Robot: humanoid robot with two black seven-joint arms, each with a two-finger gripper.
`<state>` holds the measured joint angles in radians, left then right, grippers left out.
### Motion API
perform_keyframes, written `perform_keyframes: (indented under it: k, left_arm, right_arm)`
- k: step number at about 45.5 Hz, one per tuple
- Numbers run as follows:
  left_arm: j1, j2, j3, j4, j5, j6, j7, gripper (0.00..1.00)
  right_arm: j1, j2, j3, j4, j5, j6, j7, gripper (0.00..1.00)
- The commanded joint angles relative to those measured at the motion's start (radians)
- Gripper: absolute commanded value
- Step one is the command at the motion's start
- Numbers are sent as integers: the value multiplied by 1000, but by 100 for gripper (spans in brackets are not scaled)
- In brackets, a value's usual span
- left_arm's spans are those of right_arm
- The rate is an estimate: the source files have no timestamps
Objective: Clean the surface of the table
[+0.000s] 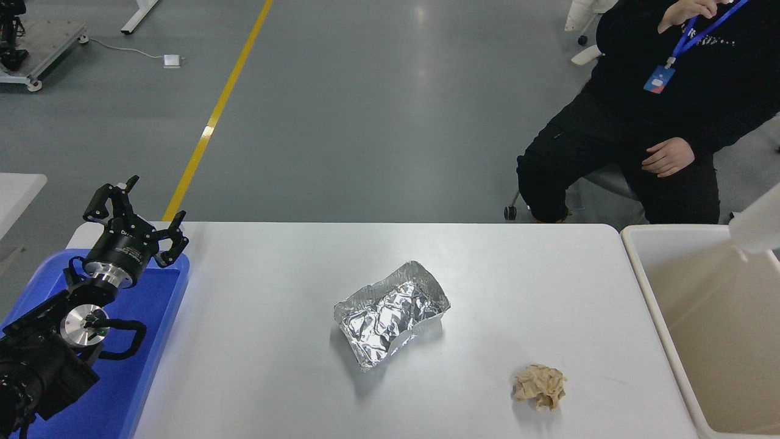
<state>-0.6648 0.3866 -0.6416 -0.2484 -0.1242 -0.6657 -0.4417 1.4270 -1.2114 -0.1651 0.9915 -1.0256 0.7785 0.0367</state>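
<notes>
The white table surface (256, 341) carries a crumpled foil tray (390, 313) at its middle and a crumpled beige paper ball (539, 385) toward the front right. A white paper cup (757, 227) hangs at the picture's right edge over the cream tub (646, 286). The right gripper and arm are out of the picture, so what holds the cup is hidden. My left gripper (135, 207) stays parked at the lower left above the blue tray (177, 286), its fingers spread open and empty.
A person in black sits past the table's far right corner, one hand (667, 157) resting on a thigh. A yellow floor line (216, 110) runs behind the table. Another white tabletop corner (18, 189) shows at the left edge.
</notes>
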Motion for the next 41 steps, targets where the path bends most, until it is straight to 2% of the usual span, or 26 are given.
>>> perform_keyframes:
  k: [1, 9, 16, 21, 31, 41]
  left_arm:
    - [1, 0, -1, 0, 0, 0, 0, 100]
    - [1, 0, 0, 0, 0, 0, 0, 100]
    - [1, 0, -1, 0, 0, 0, 0, 100]
    - [1, 0, 0, 0, 0, 0, 0, 100]
    - [1, 0, 0, 0, 0, 0, 0, 100]
    - [-1, 0, 0, 0, 0, 0, 0, 100]
  right_arm:
    - [-247, 193, 13, -295, 85, -215, 2, 0]
    - [-427, 386, 2, -562, 234, -441, 2, 0]
    - [-539, 573, 13, -813, 332, -511, 2, 0]
    - [-615, 690, 13, -944, 410, -606, 2, 0]
    - [-698, 811, 12, -995, 495, -893, 2, 0]
    - [-732, 915, 15, -996, 570, -1002, 0, 0]
